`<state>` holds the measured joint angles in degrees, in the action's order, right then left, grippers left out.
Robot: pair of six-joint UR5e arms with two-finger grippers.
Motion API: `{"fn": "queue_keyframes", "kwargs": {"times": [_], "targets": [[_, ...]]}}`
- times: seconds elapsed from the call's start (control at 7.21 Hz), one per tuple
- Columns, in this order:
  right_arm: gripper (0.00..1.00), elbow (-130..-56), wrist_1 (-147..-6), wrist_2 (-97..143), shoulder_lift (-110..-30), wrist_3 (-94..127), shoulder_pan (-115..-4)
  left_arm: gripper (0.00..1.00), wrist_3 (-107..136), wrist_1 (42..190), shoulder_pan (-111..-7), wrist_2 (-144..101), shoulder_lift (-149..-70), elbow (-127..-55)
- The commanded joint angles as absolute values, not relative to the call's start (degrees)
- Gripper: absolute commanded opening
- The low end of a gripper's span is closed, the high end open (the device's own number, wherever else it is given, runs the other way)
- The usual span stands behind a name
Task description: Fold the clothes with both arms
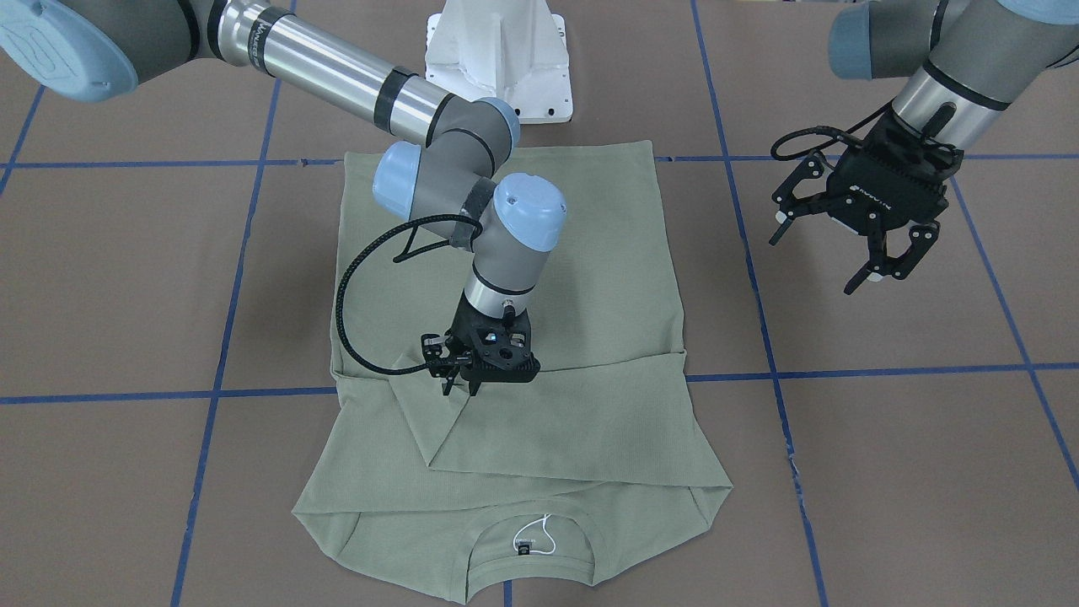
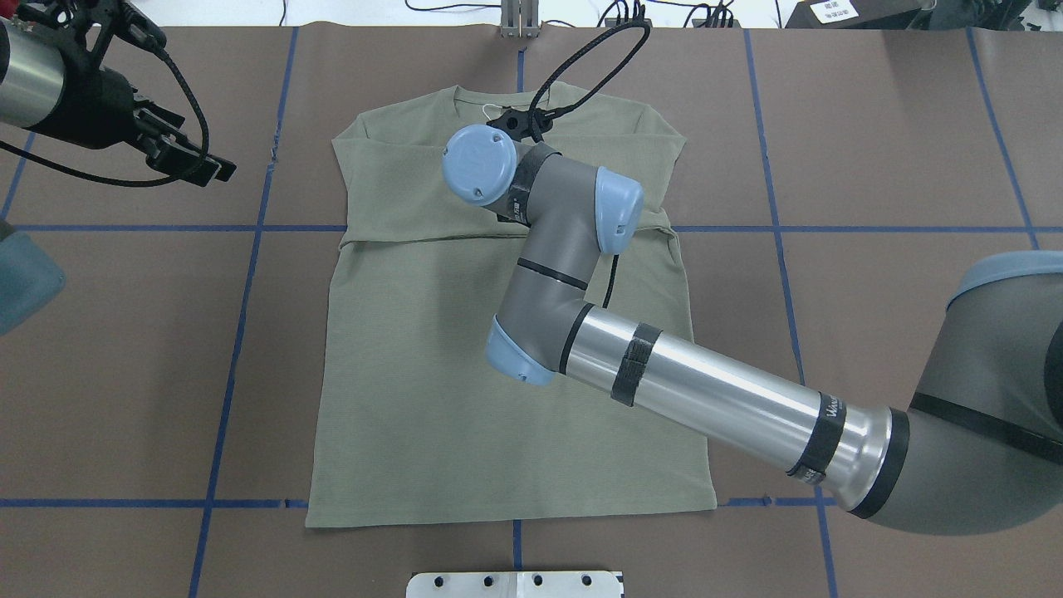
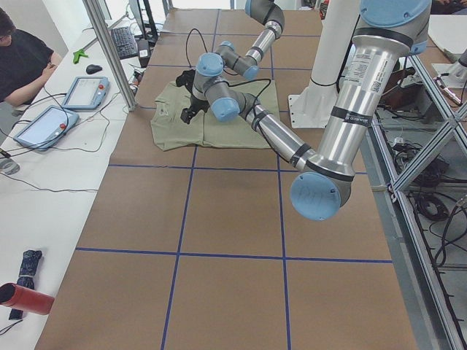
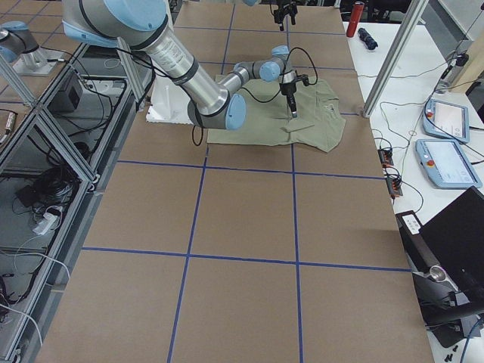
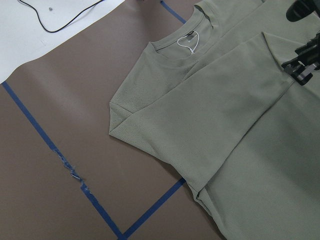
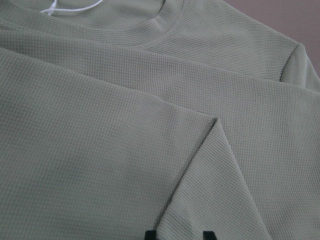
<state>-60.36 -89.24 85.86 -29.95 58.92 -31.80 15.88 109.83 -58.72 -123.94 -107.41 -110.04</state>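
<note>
The sage-green shirt (image 1: 590, 253) lies flat on the brown table, collar (image 1: 531, 539) and white string loop (image 1: 539, 529) on the side away from the robot. Both sleeves are folded in across the chest. My right gripper (image 1: 459, 386) points down just over the folded sleeve's cuff near the shirt's middle. In the right wrist view its two fingertips (image 6: 149, 235) stand apart with flat cloth (image 6: 100, 150) between them. In the overhead view the wrist hides it above the shirt (image 2: 415, 374). My left gripper (image 1: 843, 253) is open and empty, raised beside the shirt, off the cloth (image 2: 199, 162).
The white pedestal base (image 1: 497, 59) stands at the shirt's hem side. Blue tape lines (image 1: 843, 371) cross the brown table cover. An operator (image 3: 22, 58) and tablets (image 3: 80, 91) are at a side table beyond the collar end. A red cylinder (image 3: 25, 299) lies there too.
</note>
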Motion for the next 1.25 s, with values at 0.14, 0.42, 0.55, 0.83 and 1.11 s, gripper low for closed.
{"fn": "queue_keyframes", "kwargs": {"times": [0.14,0.42,0.55,0.83,1.11], "targets": [[0.41,-60.12,-88.95,85.69,-29.45,58.71,-31.82,1.0,15.91,109.86,-58.71,-123.84,-107.4,-110.21],[0.41,-59.94,-88.15,85.61,-29.27,58.71,-31.82,1.0,15.91,109.78,-58.62,-123.84,-107.4,-110.21],[0.41,-59.33,-87.98,85.61,-29.27,58.71,-31.82,1.0,15.91,109.86,-58.62,-123.84,-107.4,-110.13],[0.4,-59.33,-87.98,85.69,-29.27,58.62,-31.73,1.0,15.91,109.86,-58.62,-123.84,-107.4,-110.13],[0.35,-58.89,-87.98,85.69,-29.27,58.54,-31.73,1.0,15.91,109.86,-58.62,-123.84,-107.4,-110.13]]}}
